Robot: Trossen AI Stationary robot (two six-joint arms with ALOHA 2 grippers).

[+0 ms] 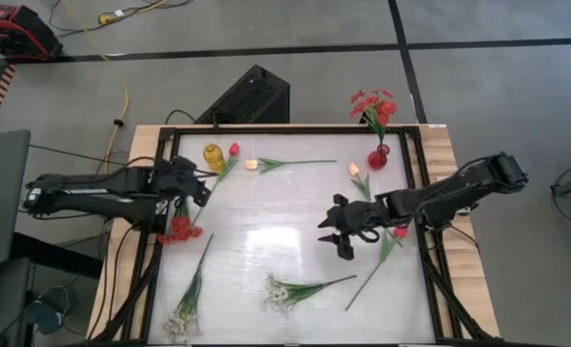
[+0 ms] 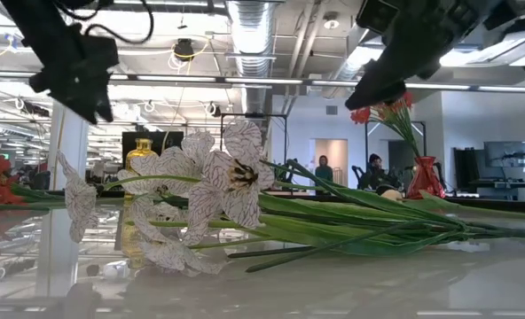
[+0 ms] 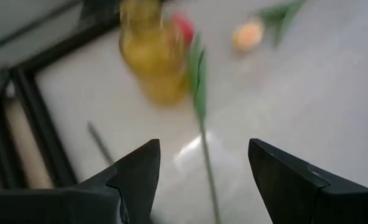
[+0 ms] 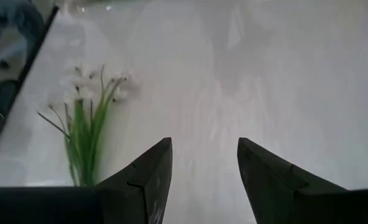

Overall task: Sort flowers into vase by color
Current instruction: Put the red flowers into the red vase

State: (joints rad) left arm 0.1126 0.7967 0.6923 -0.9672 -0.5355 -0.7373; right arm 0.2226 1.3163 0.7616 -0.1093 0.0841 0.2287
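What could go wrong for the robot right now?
The left gripper hangs open over a red tulip whose stem lies right beside the yellow vase, so a grab might knock the vase over. The open right gripper hovers above bare table, and thin stems could slip from its fingers.

A red vase (image 1: 378, 156) stands upright at the far right of the desk, holding 1 bunch of red blossoms (image 1: 373, 105) that leans past the far edge. A yellow vase (image 1: 213, 157) stands at the far left, and a red tulip (image 1: 233, 149) lies just beside it, stem running toward the near side. 2 cream tulips lie flat — one (image 1: 252, 164) mid-far with its stem pointing right, the other (image 1: 354, 170) near the red vase. A red blossom cluster (image 1: 178, 229) rests at the left edge. 2 white sprays lie near the front: one (image 1: 181, 326) at the left, one (image 1: 279, 293) at centre. A long stem (image 1: 370, 278) lies at the right, its head seemingly red, though partly hidden.
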